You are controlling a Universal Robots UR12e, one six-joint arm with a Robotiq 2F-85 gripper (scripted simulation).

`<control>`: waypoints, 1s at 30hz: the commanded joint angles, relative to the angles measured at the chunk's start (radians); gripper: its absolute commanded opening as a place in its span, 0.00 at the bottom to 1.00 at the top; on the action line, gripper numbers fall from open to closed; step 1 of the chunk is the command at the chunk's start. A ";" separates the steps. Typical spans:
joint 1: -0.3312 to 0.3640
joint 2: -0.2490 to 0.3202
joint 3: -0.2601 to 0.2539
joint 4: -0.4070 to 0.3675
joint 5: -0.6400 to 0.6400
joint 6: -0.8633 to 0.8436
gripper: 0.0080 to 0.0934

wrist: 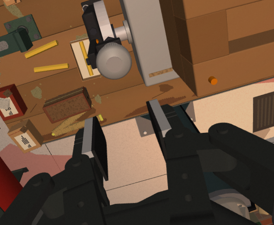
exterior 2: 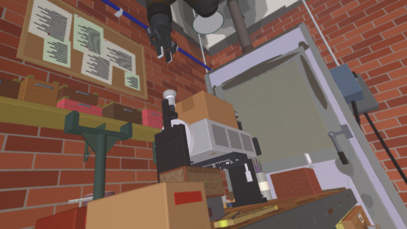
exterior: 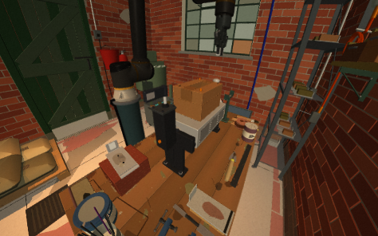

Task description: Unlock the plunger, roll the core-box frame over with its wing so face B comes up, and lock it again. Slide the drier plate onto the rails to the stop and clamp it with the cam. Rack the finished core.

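Note:
The plunger knob (wrist: 113, 64) is a round grey knurled cap on top of the black post (exterior: 166, 119) beside the core-box frame. It shows as a white cap (exterior 2: 169, 95) above the post. The brown core box (exterior: 197, 97) sits on the grey frame (exterior: 202, 121) in the middle of the bench. My gripper (wrist: 126, 126) hangs high above the frame (exterior: 219, 50), well clear of the knob (exterior 2: 165, 53). It is open and holds nothing. A sand core block (wrist: 67, 105) lies on the bench near its edge.
A brick wall with a window (exterior: 218, 26) stands behind the bench. A metal rack (exterior: 306, 79) rises on the right. A red block (exterior: 123, 165), a paint tin (exterior: 251, 131) and loose tools lie on the bench. A large grey cabinet door (exterior 2: 279, 109) stands beside it.

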 commanded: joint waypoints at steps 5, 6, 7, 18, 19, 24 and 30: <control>0.000 -0.001 -0.001 0.000 0.000 0.014 0.37; 0.000 -0.001 -0.001 0.000 0.000 0.019 0.37; 0.000 -0.001 -0.001 0.000 0.000 0.025 0.37; 0.000 -0.001 -0.001 0.000 0.000 0.164 0.37; 0.000 -0.001 -0.001 0.000 0.000 0.184 0.37; 0.000 -0.001 -0.001 0.000 0.000 0.297 0.37; 0.000 -0.001 -0.001 0.000 0.000 0.463 0.37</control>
